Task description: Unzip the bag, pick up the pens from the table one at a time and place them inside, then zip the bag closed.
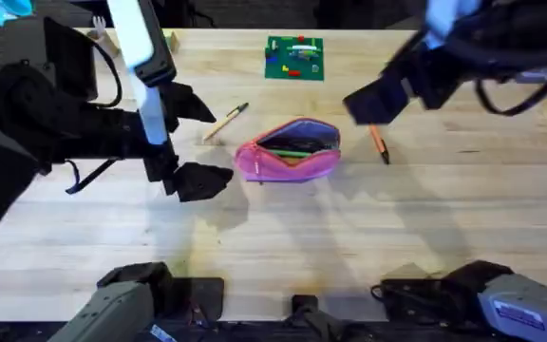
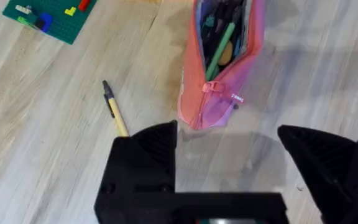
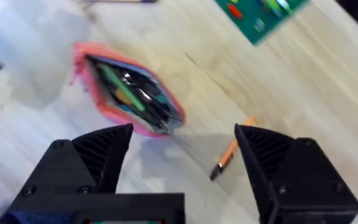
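We see one large light-wood plank table [image 1: 349, 237] with visible grain, and it carries everything else here. Above it hang two black arms. The left gripper [image 1: 190, 142] hovers just off the zipper-pull end of the bag with its jaws spread wide, holding nothing; in the left wrist view its two black fingers [image 2: 145, 162] stand well apart over bare wood. The right gripper [image 3: 182, 158] is likewise spread and empty, poised above the table between the bag and the orange pen. We count one bag: a pink elongated soft fabric pouch [image 1: 288, 150] lying near the table's middle, its top zipper open and its mouth gaping, with green and dark sticks inside. Farther back lies one small green board [image 1: 294, 58] with coloured pieces on it. We count two pens on the wood, both outside the bag. The slim tan pen with a black end [image 1: 226, 122] lies at a slant just beside the bag's left-arm side, apart from it. The slim orange pen with a dark tip [image 1: 379, 143] lies on the other side, near the bag but not touching. Beyond the far edge of the table the room is dark.
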Tool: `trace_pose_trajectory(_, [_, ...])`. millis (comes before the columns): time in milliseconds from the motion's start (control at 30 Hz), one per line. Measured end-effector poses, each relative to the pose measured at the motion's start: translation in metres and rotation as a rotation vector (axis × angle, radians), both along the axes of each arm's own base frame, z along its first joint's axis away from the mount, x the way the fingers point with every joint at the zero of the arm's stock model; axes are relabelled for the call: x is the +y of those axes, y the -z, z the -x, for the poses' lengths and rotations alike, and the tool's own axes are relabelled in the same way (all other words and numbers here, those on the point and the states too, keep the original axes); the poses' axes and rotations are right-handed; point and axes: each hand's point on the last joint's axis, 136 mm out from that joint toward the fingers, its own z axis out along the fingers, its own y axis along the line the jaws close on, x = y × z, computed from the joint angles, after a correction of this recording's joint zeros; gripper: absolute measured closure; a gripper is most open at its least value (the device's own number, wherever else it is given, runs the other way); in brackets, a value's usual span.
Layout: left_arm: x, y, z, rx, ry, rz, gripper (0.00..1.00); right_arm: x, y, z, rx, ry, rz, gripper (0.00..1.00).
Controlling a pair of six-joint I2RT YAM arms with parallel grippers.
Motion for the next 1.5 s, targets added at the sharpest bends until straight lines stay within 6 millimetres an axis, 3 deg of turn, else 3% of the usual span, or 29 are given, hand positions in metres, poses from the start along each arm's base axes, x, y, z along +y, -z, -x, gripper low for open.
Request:
trace_pose_trajectory(200, [0.000, 0.000, 0.000, 0.000, 0.000, 0.000, 0.007, -0.056, 0.003, -0.012, 0.079, 0.288, -0.069, 0.003])
trace_pose_trajectory(400, [0.000, 0.000, 0.000, 0.000, 0.000, 0.000, 0.007, -0.089, 0.007, -0.014, 0.119, 0.435, -0.095, 0.004])
trace_pose_trajectory(1333, [0.000, 0.000, 0.000, 0.000, 0.000, 0.000, 0.007, -0.093, 0.008, -0.014, 0.126, 0.461, -0.099, 0.003])
trace_pose_trajectory(1500, [0.000, 0.000, 0.000, 0.000, 0.000, 0.000, 0.007, -0.099, 0.018, -0.020, 0.147, 0.486, -0.063, 0.003])
